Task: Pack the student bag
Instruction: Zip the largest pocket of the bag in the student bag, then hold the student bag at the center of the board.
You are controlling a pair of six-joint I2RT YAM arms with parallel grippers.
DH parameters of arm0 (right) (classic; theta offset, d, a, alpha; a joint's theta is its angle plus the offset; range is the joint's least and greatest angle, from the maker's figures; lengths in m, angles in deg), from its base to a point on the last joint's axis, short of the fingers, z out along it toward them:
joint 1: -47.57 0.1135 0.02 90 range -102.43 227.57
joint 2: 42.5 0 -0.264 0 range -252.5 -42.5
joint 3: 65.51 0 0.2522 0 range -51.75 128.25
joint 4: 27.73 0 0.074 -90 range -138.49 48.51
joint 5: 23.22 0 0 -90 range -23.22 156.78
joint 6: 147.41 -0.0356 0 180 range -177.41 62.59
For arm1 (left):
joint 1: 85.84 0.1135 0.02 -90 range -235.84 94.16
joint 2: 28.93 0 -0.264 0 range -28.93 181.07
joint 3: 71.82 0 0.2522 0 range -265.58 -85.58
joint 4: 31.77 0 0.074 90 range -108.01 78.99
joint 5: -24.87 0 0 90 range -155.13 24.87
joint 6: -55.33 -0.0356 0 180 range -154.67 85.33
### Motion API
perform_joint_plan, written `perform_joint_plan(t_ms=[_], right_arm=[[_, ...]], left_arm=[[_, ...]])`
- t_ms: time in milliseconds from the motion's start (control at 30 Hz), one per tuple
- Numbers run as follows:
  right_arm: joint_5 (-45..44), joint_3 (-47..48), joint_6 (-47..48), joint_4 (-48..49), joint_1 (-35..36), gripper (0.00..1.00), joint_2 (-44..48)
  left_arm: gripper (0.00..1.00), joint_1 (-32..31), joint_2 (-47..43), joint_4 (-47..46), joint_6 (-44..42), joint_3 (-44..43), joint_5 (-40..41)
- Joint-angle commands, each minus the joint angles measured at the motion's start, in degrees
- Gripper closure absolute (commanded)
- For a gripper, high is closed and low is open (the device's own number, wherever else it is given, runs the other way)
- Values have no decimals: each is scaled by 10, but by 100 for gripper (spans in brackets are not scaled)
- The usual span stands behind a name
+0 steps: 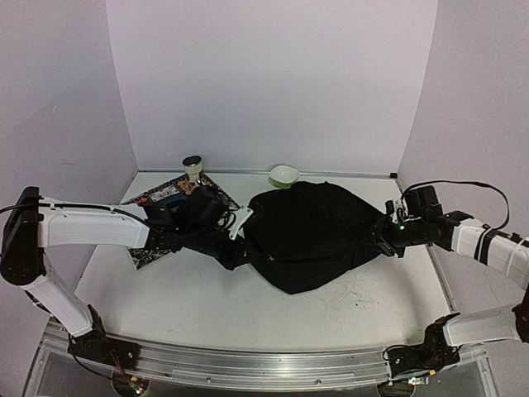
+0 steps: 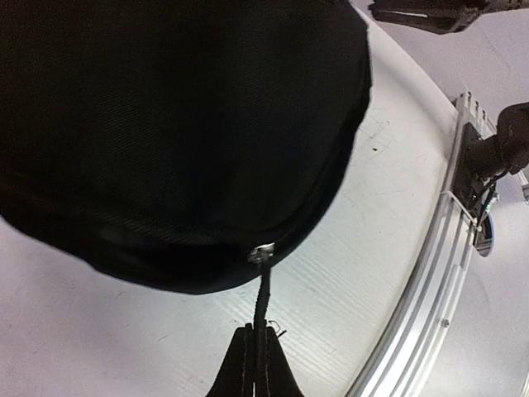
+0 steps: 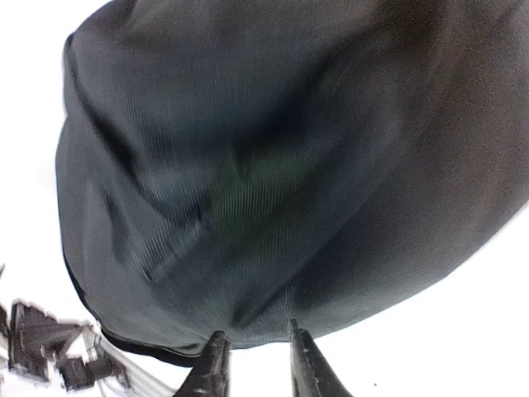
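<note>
The bag (image 1: pixel 314 236) lies in the middle of the table (image 1: pixel 207 298), toward its far edge. The left claw (image 2: pixel 254 335) is pressed together on the zip pull (image 2: pixel 264 289). The right claw (image 3: pixel 256 339) stands slightly spread, its tips touching the bag's fabric at its right end.

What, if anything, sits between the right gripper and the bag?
Nothing visible. The right gripper has its jaws slightly apart right at the edge of the bag, with the fabric meeting its fingertips. On the other side, the left gripper is shut on the zip pull, so nothing blocks it either.
</note>
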Motion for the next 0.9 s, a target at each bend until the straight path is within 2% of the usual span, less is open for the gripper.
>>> perform_joint_plan(t_ms=[0, 267, 367, 600, 767, 867], right_arm=[[-54, -15, -50, -7, 38, 60, 49], [-135, -103, -247, 74, 185, 44, 113], [-166, -124, -307, 125, 242, 36, 108], [-191, -123, -380, 186, 308, 24, 47], [-199, -115, -401, 223, 328, 24, 13], [-196, -102, -396, 226, 330, 28, 4]], left_arm=[[100, -53, 31, -4, 16, -82, -47], [100, -75, 78, -56, 51, -136, -122], [100, -79, 84, -58, 52, -157, -139], [100, -89, 99, -60, 58, -190, -150], [100, -100, 102, -63, 58, -207, -152], [100, -100, 102, -64, 55, -207, -148]])
